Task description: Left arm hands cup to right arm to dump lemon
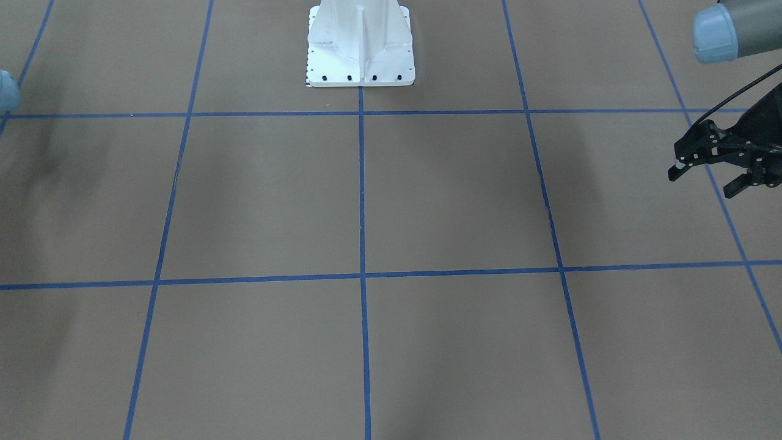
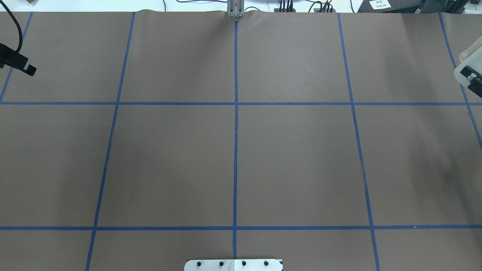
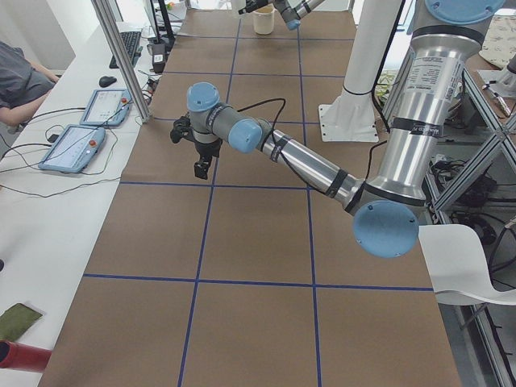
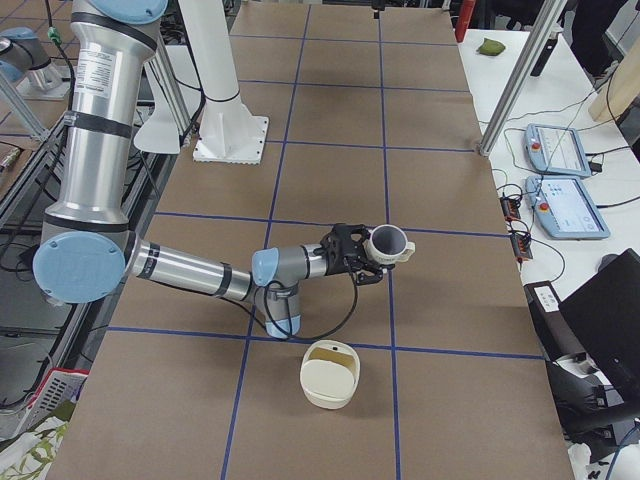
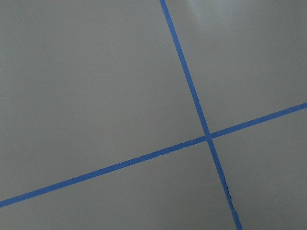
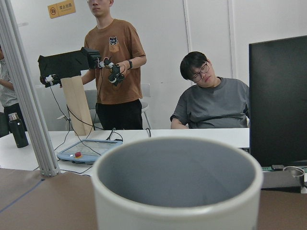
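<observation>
Left hand point(image 1: 705, 178) is seen with its fingers spread and nothing between them, held above the brown tabletop point(image 1: 427, 195) toward its left end. The right hand point(image 4: 366, 252) is pinched on the cup point(image 4: 388, 243), which is carried upright and clear of the tabletop toward the right end. The cup's grey inside is shown close up in the right wrist view. A cream container point(image 4: 330, 375) is set on the tabletop near the cup, apart from it.
</observation>
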`<state>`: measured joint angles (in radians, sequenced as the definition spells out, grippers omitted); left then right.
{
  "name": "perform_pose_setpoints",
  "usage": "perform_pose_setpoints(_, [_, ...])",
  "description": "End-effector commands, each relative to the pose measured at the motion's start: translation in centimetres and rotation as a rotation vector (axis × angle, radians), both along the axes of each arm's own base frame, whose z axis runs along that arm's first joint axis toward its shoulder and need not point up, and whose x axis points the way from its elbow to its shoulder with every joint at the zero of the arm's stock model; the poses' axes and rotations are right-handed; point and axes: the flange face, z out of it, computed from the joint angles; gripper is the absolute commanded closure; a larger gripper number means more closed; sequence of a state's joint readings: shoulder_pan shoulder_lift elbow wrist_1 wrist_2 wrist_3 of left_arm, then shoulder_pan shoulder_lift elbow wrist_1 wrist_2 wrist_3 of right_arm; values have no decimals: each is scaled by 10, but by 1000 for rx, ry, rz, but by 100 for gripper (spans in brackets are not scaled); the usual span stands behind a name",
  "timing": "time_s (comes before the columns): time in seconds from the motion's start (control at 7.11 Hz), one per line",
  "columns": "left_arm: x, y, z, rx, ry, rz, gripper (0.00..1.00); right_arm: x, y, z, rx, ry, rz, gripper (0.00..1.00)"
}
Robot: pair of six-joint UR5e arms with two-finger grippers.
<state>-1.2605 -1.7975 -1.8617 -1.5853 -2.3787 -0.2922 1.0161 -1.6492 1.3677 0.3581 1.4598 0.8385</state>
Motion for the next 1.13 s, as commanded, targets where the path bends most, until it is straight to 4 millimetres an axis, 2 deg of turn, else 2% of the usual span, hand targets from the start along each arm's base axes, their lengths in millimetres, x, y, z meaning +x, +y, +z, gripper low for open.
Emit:
perform_pose_setpoints(0.0, [2,-4,-13,-20,17,-26,0,-40,-60,-53,41,79,1,82])
perform_pose_setpoints(0.14, [4,-8,-25,-44,32,-58,0,-64,-85,-82,41,88,-6,82])
perform_pose_setpoints(0.28, [8,-10,-38,-102,83,-80,0,-91,-102,-107,64,143,-23,82])
perform_pose_setpoints(0.56, [21,-20,-99,-182,182,-125,0,-137,-119,-153,142,275,-26,82])
perform_pose_setpoints(0.7, [43,-21,-127,-224,208,-137,0,-167,-125,-175,159,344,-47,82])
perform_pose_setpoints(0.84, [65,-24,-160,-283,238,-161,0,-200,-133,-207,164,392,-38,82])
perform_pose_setpoints(0.98, [81,-31,-196,-357,270,-204,0,-249,-123,-233,150,403,-20,82])
